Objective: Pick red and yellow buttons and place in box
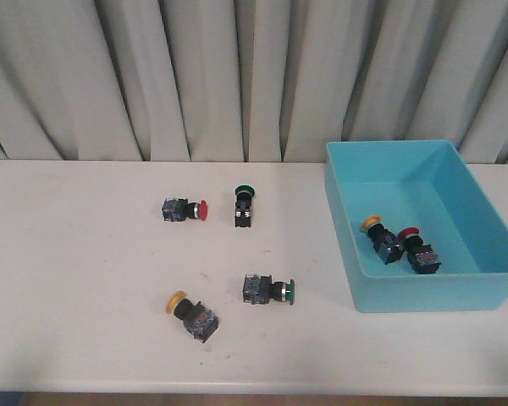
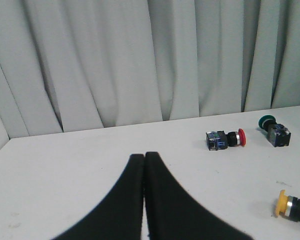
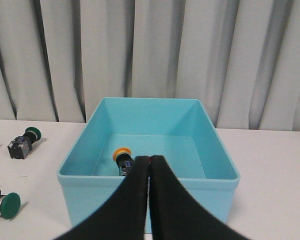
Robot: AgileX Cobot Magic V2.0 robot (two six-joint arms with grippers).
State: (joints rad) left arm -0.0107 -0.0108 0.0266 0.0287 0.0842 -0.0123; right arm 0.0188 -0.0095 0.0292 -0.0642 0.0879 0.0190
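A red button (image 1: 186, 210) lies on its side on the white table, also in the left wrist view (image 2: 226, 139). A yellow button (image 1: 191, 313) lies near the front edge, partly cut off in the left wrist view (image 2: 292, 207). The light-blue box (image 1: 453, 292) stands at the right and holds a yellow button (image 1: 381, 234) and a red button (image 1: 418, 250). My left gripper (image 2: 144, 156) is shut and empty, well short of the red button. My right gripper (image 3: 149, 158) is shut and empty in front of the box (image 3: 75, 192), with the yellow button (image 3: 122, 159) inside behind its tips.
Two green-capped buttons lie on the table: one on its side at the back (image 1: 245, 205), one on its side in the middle (image 1: 268, 290). A grey pleated curtain (image 1: 237, 76) hangs behind the table. The table's front edge runs along the bottom of the front view.
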